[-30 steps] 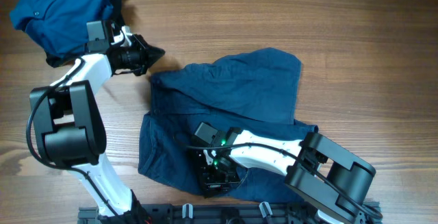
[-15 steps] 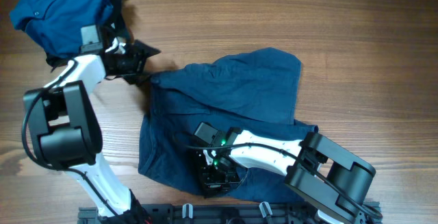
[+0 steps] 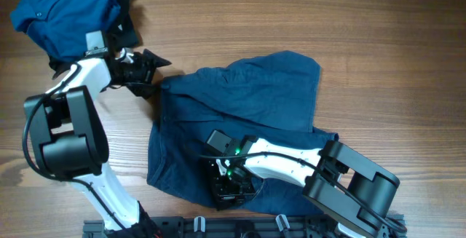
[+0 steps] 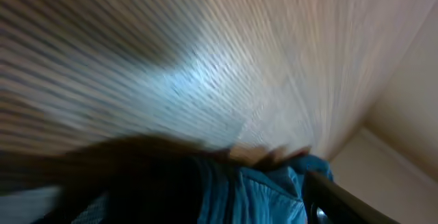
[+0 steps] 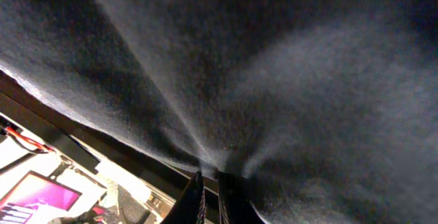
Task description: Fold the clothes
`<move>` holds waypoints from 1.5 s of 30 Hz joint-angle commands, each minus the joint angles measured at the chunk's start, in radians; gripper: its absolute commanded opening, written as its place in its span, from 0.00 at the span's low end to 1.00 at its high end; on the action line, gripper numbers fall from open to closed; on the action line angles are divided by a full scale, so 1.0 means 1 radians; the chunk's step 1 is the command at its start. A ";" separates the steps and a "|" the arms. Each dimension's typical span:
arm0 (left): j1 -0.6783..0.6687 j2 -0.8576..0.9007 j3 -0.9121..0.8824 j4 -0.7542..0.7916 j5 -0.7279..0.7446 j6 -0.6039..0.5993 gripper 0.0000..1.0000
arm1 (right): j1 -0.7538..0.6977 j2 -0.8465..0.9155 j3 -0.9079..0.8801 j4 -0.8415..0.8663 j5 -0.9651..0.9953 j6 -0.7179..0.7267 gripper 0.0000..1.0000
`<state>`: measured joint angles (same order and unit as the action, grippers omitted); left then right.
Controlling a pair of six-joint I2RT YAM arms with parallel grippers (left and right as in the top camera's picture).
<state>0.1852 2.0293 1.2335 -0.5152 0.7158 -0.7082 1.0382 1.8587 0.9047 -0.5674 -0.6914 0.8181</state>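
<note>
The dark navy shorts (image 3: pixel 247 107) lie rumpled on the middle of the wooden table (image 3: pixel 386 41), partly folded over themselves. A brighter blue shirt (image 3: pixel 62 9) is bunched at the far left corner. My left gripper (image 3: pixel 151 72) stands open just off the shorts' far left corner, with its fingers spread. The blurred left wrist view shows blue cloth (image 4: pixel 274 196) low between a dark finger (image 4: pixel 339 200) and shadow. My right gripper (image 3: pixel 231 188) is shut on a fold of the shorts (image 5: pixel 287 80) near the front edge, fingertips (image 5: pixel 220 193) pinched together.
A black rail (image 3: pixel 182 227) runs along the table's front edge, just in front of my right gripper. The right arm (image 3: pixel 349 183) lies across the shorts' front right part. The left arm's base (image 3: pixel 164 225) stands at the left.
My left gripper was shut by the shorts' far left corner; it has opened and moved a little lower and toward the front. The right arm and the shorts have not moved.
</note>
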 commanded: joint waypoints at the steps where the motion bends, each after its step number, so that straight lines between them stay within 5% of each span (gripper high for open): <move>1: -0.034 0.013 -0.003 -0.023 0.043 0.023 0.79 | 0.018 0.023 -0.030 -0.006 0.018 0.011 0.09; 14: -0.037 0.013 -0.003 -0.058 0.149 0.028 0.73 | 0.018 0.023 -0.030 -0.001 0.021 -0.008 0.09; 24: -0.037 0.013 -0.003 0.050 0.204 0.012 0.17 | 0.018 0.023 -0.030 -0.001 0.021 -0.006 0.10; 35: -0.037 0.013 -0.003 0.363 0.162 0.002 0.08 | 0.018 0.023 -0.030 -0.017 0.021 -0.004 0.10; 45: -0.035 0.013 -0.003 0.444 0.064 -0.002 0.04 | 0.018 0.023 -0.030 -0.018 0.021 -0.004 0.10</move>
<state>0.1429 2.0296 1.2274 -0.1093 0.8600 -0.7055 1.0382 1.8587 0.9047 -0.5686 -0.6918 0.8139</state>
